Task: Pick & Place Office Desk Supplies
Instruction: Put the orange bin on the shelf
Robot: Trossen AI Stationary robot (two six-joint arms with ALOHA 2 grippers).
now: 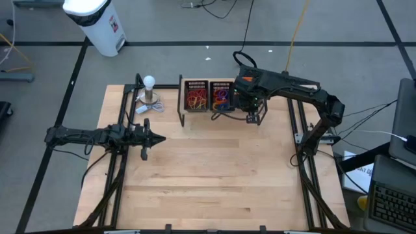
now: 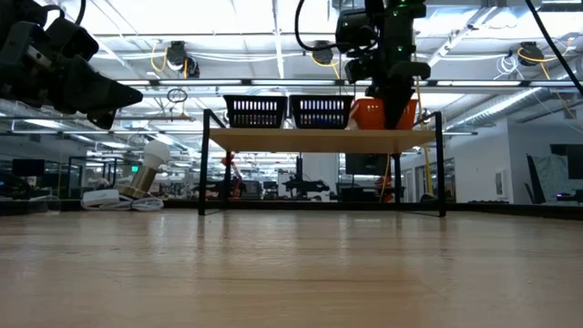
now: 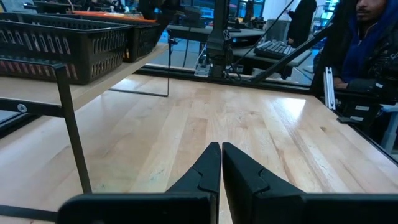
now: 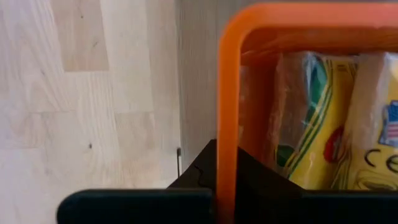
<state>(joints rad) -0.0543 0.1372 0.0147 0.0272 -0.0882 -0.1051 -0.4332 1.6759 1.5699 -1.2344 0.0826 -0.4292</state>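
Right hand (image 1: 253,118) sits at the far edge of the light wooden desk (image 1: 214,175), over the right end of the low black-framed wooden shelf (image 2: 319,139). In its wrist view the dark fingers are clenched on the rim of a bright orange plastic bin (image 4: 227,112). Inside the bin stand yellow crinkly packets with blue-white marks (image 4: 323,118), packed upright against one another.

Two black mesh baskets (image 1: 207,95) stand side by side on the shelf, left of the orange bin. Both hold tangles of thin rubber bands (image 1: 195,99) in red, orange, yellow and purple.

Left hand (image 1: 156,138) hovers over the left middle of the desk, well apart from the shelf, fingers pressed together on nothing. A white light bulb on a metal stand (image 1: 149,88) sits at the far left corner.

Handling, as judged: the packets look light and soft-wrapped, and the glossy film is likely slippery; a pinch across the middle of one packet should hold better than at a crimped end. The bands are limp and light, and will snag on each other, so hooking one loop at the top of the pile suits best. The bin rim is stiff and thin; gripped at one side it may tilt under its load.
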